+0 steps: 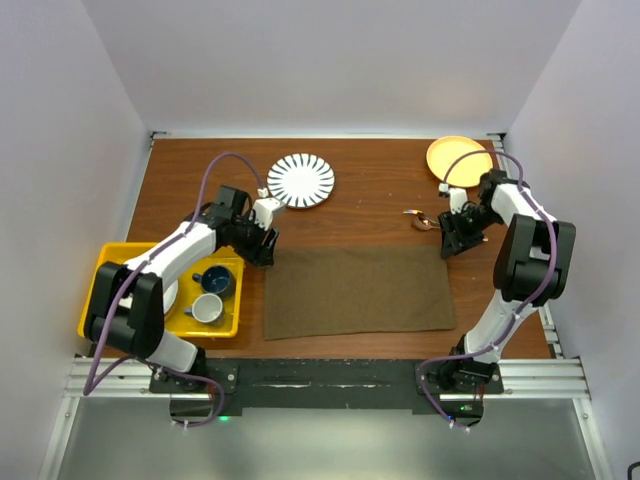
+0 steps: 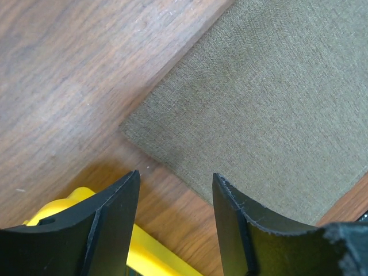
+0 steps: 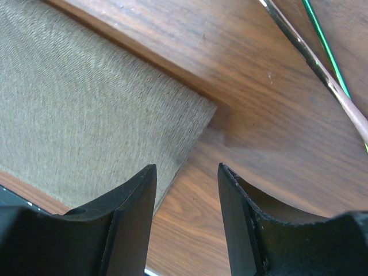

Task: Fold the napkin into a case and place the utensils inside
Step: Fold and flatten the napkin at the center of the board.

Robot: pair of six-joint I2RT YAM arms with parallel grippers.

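Wooden table [image 1: 370, 205] carrying the napkin [image 1: 355, 292] flat; left jaws hovering open and empty over its far-left corner, right jaws hanging open, empty, over the far-right corner.

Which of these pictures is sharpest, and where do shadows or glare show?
Left wrist view: sharpest, the napkin weave crisp, a soft shadow beside the yellow bin. Right wrist view: the weave slightly smeared, a dark shadow along the cloth's edge, bright glints on the utensils. Top view: even light, faint shadows only, no harsh glare.
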